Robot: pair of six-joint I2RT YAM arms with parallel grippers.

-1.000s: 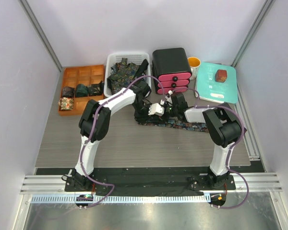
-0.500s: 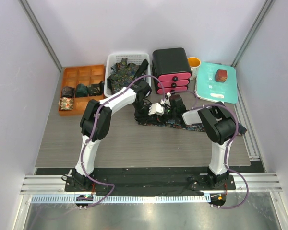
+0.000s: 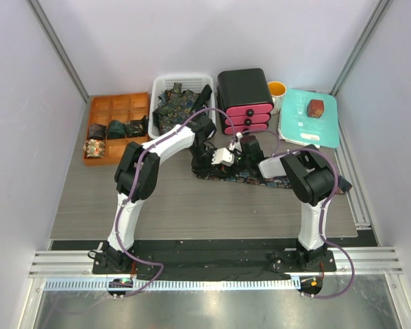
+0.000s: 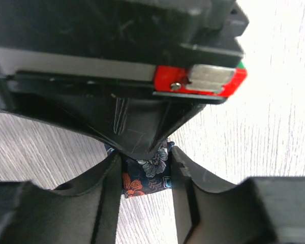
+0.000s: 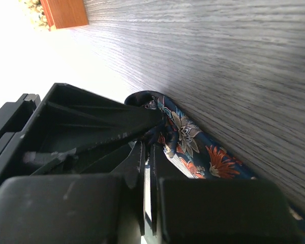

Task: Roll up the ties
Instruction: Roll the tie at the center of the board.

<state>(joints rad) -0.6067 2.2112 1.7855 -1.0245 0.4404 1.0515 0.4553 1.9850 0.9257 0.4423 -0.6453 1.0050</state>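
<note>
One tie (image 3: pixel 260 179) lying flat mid-table, running left to right. Left claw (image 4: pixel 145 173) gripping its left end, fingers (image 4: pixel 108 203) pressing cloth from both sides. Right claw (image 5: pixel 146 147) meeting it there, almost shut; hold on cloth unclear. Four rolled ties (image 3: pixel 116 128) sitting in orange tray (image 3: pixel 99 103), far left. Loose ties (image 3: pixel 170 103) filling one white basket (image 3: pixel 157 86) beside it. One black box (image 3: pixel 243 86) showing three pink drawers (image 3: pixel 248 110); one cup (image 3: pixel 277 88); one teal board (image 3: pixel 322 130) carrying one small box (image 3: pixel 316 107), far right. Grey wood-grain table (image 3: pixel 192 205); pale walls (image 3: pixel 192 41) enclosing.

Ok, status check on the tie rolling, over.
Left gripper partly open around the floral tie. Right gripper shut at its folded end. Rest lies flat on the table. Drawer unit close behind.
</note>
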